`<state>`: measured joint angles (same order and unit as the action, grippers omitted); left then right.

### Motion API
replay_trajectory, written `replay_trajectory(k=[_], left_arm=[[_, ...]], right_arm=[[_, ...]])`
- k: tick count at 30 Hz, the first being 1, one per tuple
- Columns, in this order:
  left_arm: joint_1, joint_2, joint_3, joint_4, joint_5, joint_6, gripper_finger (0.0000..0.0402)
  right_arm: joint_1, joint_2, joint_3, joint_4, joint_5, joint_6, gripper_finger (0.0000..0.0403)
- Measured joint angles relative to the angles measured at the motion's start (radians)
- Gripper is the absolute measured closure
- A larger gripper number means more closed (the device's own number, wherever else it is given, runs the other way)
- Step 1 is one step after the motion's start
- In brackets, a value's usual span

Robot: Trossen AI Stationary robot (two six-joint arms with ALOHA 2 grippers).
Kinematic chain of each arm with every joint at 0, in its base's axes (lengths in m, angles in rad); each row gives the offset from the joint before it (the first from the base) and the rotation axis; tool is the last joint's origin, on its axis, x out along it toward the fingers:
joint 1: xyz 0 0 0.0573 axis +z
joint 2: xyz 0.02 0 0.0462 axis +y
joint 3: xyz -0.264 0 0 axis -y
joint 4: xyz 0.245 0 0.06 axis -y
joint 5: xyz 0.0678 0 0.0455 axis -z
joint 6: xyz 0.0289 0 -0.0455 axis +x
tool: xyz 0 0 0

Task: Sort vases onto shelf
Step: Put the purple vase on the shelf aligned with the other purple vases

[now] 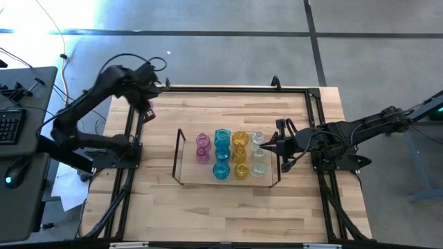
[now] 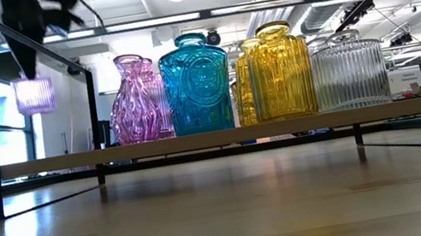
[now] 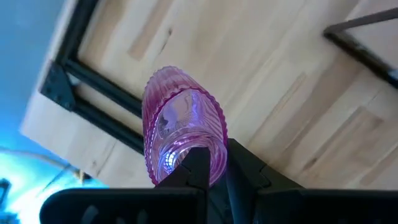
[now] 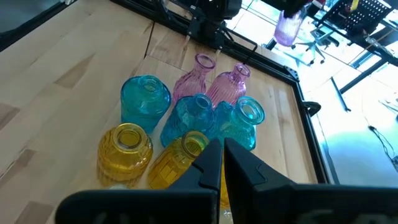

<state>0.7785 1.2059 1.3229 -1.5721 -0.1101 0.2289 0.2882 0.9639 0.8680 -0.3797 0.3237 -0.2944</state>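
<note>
Pink ribbed vase (image 3: 180,124) hangs clear of the table, pinched at its rim by the left gripper (image 3: 211,171), well left of the shelf (image 1: 181,155). Best carried level and lowered upright beside the pink vases (image 1: 202,147). Right gripper (image 4: 222,163), closed and empty, waits at the shelf's right end.

- The held vase (image 3: 180,124) is pink with fine vertical ribs; the left claw (image 3: 211,168) gripping it is black
- On the shelf (image 2: 222,137): pink vases (image 2: 136,101) with swirled ridges; teal vases (image 2: 198,85) with embossed medallions; ribbed yellow vases (image 2: 282,72); ribbed clear vases (image 2: 350,72)
- The tabletop (image 1: 228,200) is pale wood in strips; the right claw (image 4: 222,158) is black
</note>
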Motion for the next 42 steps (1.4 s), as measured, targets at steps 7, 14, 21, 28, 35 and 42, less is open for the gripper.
replay_trajectory(k=[7, 14, 21, 28, 35, 42], left_arm=[[-0.103, -0.168, 0.054, 0.000, 0.123, -0.046, 0.0385], [-0.261, -0.239, 0.190, 0.034, 0.206, -0.180, 0.0385], [-0.489, -0.190, 0.346, 0.175, 0.212, -0.302, 0.0385], [-0.729, 0.008, 0.475, 0.231, 0.200, -0.335, 0.0385], [-0.886, 0.270, 0.663, 0.113, 0.202, -0.388, 0.0385], [-0.996, 0.488, 0.774, 0.038, 0.302, -0.471, 0.0385]], right_arm=[[0.000, 0.000, 0.000, 0.006, 0.000, -0.002, 0.0403], [0.000, 0.000, 0.000, 0.013, 0.000, -0.002, 0.0403], [0.000, 0.000, 0.000, 0.013, 0.000, -0.002, 0.0403], [0.000, 0.000, 0.000, 0.013, 0.000, -0.002, 0.0403], [0.000, 0.000, 0.000, 0.012, 0.000, -0.002, 0.0403], [0.000, 0.000, 0.000, 0.018, -0.001, 0.029, 0.0403]])
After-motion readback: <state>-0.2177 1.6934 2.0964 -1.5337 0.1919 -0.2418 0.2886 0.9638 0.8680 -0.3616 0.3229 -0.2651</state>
